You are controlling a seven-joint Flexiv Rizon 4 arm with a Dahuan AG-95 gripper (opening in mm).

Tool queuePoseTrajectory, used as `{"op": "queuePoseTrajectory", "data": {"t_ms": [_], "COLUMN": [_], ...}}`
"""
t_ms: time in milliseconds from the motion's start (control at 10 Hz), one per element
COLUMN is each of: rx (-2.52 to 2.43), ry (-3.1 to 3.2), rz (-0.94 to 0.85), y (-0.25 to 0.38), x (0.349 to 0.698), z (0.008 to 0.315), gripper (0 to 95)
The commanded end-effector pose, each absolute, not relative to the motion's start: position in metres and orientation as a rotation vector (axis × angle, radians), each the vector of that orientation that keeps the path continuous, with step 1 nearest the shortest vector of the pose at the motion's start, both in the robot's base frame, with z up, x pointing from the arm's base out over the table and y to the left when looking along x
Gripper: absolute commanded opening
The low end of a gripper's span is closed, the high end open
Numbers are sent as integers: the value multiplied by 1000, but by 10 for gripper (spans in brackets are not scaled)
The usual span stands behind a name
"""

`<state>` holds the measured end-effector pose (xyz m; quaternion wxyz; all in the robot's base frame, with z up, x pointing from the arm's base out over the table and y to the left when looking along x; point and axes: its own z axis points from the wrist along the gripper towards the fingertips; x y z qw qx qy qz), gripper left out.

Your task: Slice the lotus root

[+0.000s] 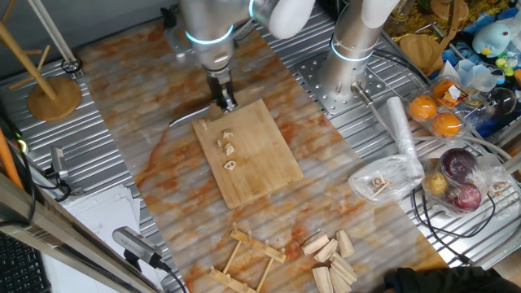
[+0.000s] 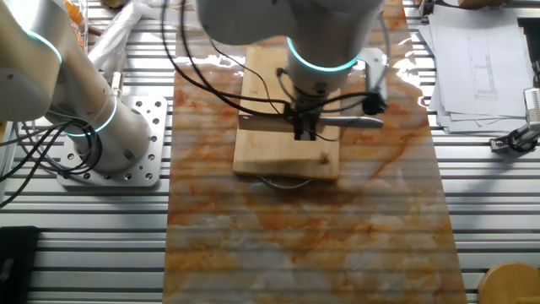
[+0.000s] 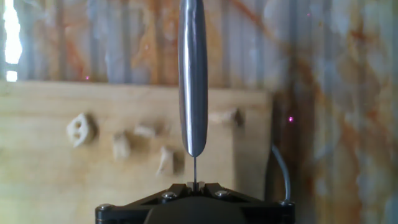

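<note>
Several small cream lotus root pieces (image 1: 230, 150) lie in a row on the wooden board (image 1: 260, 175). In the hand view one round slice with holes (image 3: 81, 129) lies at the left and smaller bits (image 3: 163, 159) sit nearer the knife. My gripper (image 1: 221, 98) hangs over the board's far edge, shut on a steel knife (image 3: 193, 81). Its handle sticks out sideways over the mat (image 1: 189, 115). In the other fixed view the gripper (image 2: 304, 128) hangs above the board (image 2: 270, 148) with the knife handle (image 2: 354, 122) pointing right.
Pale wooden wedge blocks (image 1: 330, 252) and a small wooden rack (image 1: 244, 260) lie at the mat's near edge. A plastic bag (image 1: 383, 181), oranges (image 1: 434, 114) and red fruit (image 1: 460, 179) sit at the right. A second arm's base (image 1: 352, 69) stands behind. A wooden stand (image 1: 53, 96) is at the left.
</note>
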<state>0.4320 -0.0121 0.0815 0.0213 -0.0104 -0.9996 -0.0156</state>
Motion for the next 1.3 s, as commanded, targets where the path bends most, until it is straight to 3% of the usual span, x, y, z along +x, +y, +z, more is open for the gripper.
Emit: {"op": "queuePoseTrajectory", "data": {"t_ms": [100, 1300], "rx": [-26, 4], "ry": [-3105, -3116], "rz": [-32, 85], "y": [-15, -31], "x": [438, 472], "z": [78, 67], "gripper": [0, 0]}}
